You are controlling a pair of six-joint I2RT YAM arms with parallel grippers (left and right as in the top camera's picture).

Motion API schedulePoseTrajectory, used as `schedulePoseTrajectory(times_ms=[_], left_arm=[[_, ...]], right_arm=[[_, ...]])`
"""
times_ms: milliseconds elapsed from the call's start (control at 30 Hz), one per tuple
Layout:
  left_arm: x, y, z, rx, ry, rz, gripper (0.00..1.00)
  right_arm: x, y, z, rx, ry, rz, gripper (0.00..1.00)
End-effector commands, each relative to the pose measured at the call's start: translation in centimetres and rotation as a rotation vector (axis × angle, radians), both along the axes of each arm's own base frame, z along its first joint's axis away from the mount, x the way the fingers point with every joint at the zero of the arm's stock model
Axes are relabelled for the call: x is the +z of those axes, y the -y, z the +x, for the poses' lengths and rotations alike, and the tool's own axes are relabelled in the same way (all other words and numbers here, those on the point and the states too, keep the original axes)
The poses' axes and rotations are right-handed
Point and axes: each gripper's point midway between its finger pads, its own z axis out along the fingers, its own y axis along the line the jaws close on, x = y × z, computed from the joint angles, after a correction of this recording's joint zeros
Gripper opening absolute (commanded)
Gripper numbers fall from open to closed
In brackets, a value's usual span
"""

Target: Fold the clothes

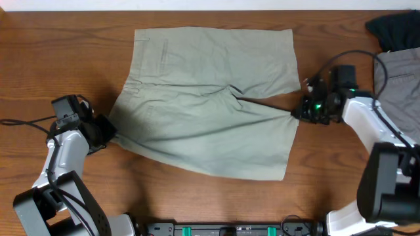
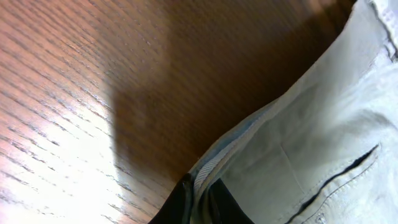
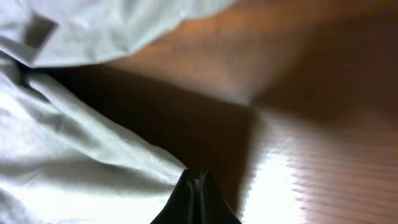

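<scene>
The khaki-green shorts (image 1: 210, 98) lie spread on the wooden table, waistband to the left, legs to the right. My left gripper (image 1: 110, 134) is shut on the near corner of the waistband; the left wrist view shows the pale lining (image 2: 217, 163) pinched between its fingers (image 2: 198, 198). My right gripper (image 1: 296, 113) is shut beside the hem corner of the near leg; the right wrist view shows the cloth edge (image 3: 93, 162) next to its fingertips (image 3: 198, 180). The near half of the shorts is lifted slightly by the left gripper.
A grey garment (image 1: 400, 78) and a black garment (image 1: 394, 29) lie at the far right of the table (image 1: 65, 52). Cables run by both arms. The table's front edge has a black fixture (image 1: 230, 229).
</scene>
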Motion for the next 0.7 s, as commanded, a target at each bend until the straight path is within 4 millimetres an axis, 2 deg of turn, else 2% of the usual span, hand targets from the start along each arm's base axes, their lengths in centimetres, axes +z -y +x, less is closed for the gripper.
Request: schedulePoseTrajectory(times_ms=[0, 67, 100, 133, 167, 233, 267, 333, 533, 600, 667], left_arm=[[0.3, -0.3, 0.2, -0.004, 0.009, 0.016, 0.09], [0.3, -0.3, 0.2, -0.004, 0.009, 0.016, 0.09], [0.3, -0.3, 0.2, -0.004, 0.009, 0.016, 0.09], [0.3, -0.3, 0.2, -0.004, 0.008, 0.016, 0.10], [0.3, -0.3, 0.2, -0.004, 0.006, 0.015, 0.14], [0.2, -0.2, 0.1, -0.004, 0.001, 0.013, 0.17], [0.2, -0.2, 0.0, -0.005, -0.002, 0.012, 0.17], [0.2, -0.1, -0.1, -0.005, -0.005, 0.010, 0.27], [0.6, 1.1, 0.5, -0.034, 0.034, -0.061, 0.42], [0.9, 1.9, 0.9, -0.054, 0.060, -0.103, 0.43], [1.5, 2.8, 1.3, -0.130, 0.098, -0.123, 0.44]], right_arm=[[0.8, 1.5, 1.4, -0.075, 0.038, -0.014, 0.01], [0.8, 1.6, 2.1, -0.075, 0.068, -0.016, 0.03], [0.9, 1.6, 2.4, -0.075, 0.082, -0.018, 0.17], [0.9, 1.7, 2.7, -0.078, 0.093, -0.024, 0.37], [0.9, 2.0, 2.9, -0.084, 0.101, -0.038, 0.50], [0.7, 2.8, 2.9, -0.111, 0.093, -0.063, 0.59], [0.6, 3.1, 2.7, -0.123, 0.083, -0.063, 0.59], [0.5, 3.6, 2.2, -0.155, 0.048, -0.046, 0.61], [0.2, 3.2, -0.2, -0.143, -0.047, 0.035, 0.61], [0.3, 2.4, -0.7, -0.107, -0.056, 0.058, 0.59], [0.8, 0.9, -1.1, -0.053, -0.056, 0.116, 0.54]])
